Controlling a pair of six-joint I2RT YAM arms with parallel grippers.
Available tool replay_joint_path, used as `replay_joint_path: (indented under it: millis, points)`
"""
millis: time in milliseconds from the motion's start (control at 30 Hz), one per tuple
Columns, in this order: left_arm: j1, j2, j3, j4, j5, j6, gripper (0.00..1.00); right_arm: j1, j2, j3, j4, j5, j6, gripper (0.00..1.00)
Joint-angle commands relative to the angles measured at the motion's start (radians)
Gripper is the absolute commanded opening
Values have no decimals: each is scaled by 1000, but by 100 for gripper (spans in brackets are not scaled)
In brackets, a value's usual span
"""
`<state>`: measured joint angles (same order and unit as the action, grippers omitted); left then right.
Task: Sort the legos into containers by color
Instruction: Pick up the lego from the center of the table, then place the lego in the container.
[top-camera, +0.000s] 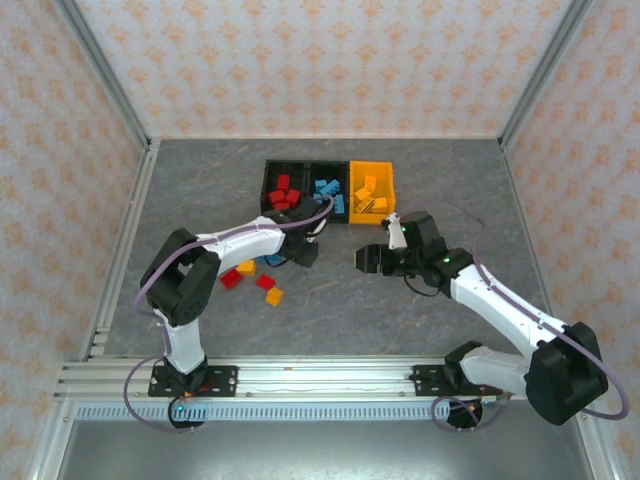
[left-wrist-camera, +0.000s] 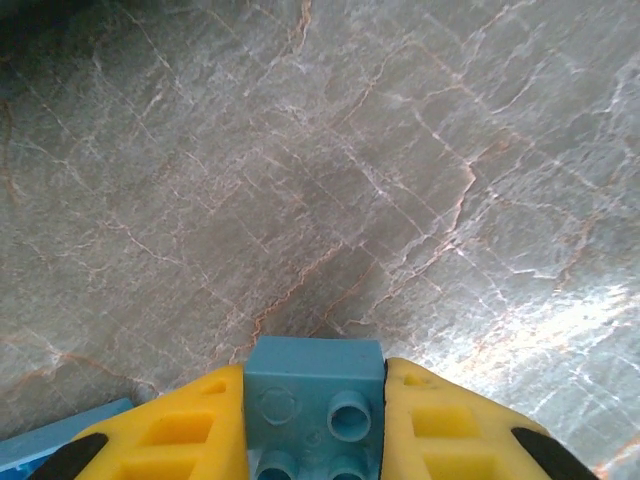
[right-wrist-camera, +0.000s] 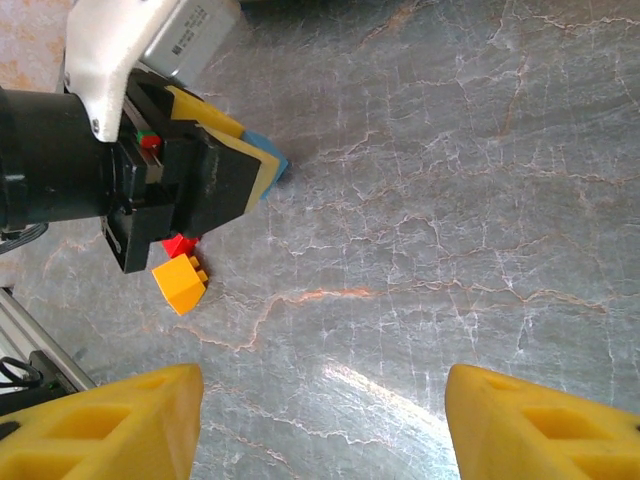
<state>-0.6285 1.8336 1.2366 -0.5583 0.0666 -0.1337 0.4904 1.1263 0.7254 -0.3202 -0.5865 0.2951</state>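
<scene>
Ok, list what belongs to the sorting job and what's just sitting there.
Job:
three bins
sorted bricks inside them
loose bricks on the table
blue brick in the shut left gripper

Not the job:
metal rail
arm cables

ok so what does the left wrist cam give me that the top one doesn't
Left wrist: a blue lego, studs facing the camera, clamped between the yellow fingers of the left gripper. Top external: the three bins with sorted legos, loose bricks on the table, and the right gripper. Both: the left gripper and the grey table.
</scene>
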Motion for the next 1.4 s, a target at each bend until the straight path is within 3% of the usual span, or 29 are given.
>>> replay_joint_path:
  millis: [0, 233, 700, 1033, 1100, 1167, 1233, 1367]
  points:
    - [-7, -44, 60, -16, 2, -31, 28, -2, -35, -8, -7, 24, 12, 65]
    - [2, 0, 250, -60, -27, -77, 29, -30, -46, -30, 20, 43, 39, 64]
    - [52, 379, 793, -197, -91, -188, 29, -59, -72, -60, 33, 47, 64, 64]
    - [64, 511, 886, -224, -160, -212, 30, -68, -85, -59, 24, 50, 59, 63]
    - [65, 518, 886, -226, -163, -216, 35, -70, -85, -58, 20, 49, 58, 63]
    - [64, 514, 886, -223, -162, -222, 48, -70, -87, -58, 21, 48, 60, 63]
    - [64, 504, 888, -220, -164, -224, 56, -70, -85, -58, 23, 48, 61, 63]
    - [61, 453, 887, -206, -158, -227, 62, -70, -83, -58, 31, 45, 63, 63]
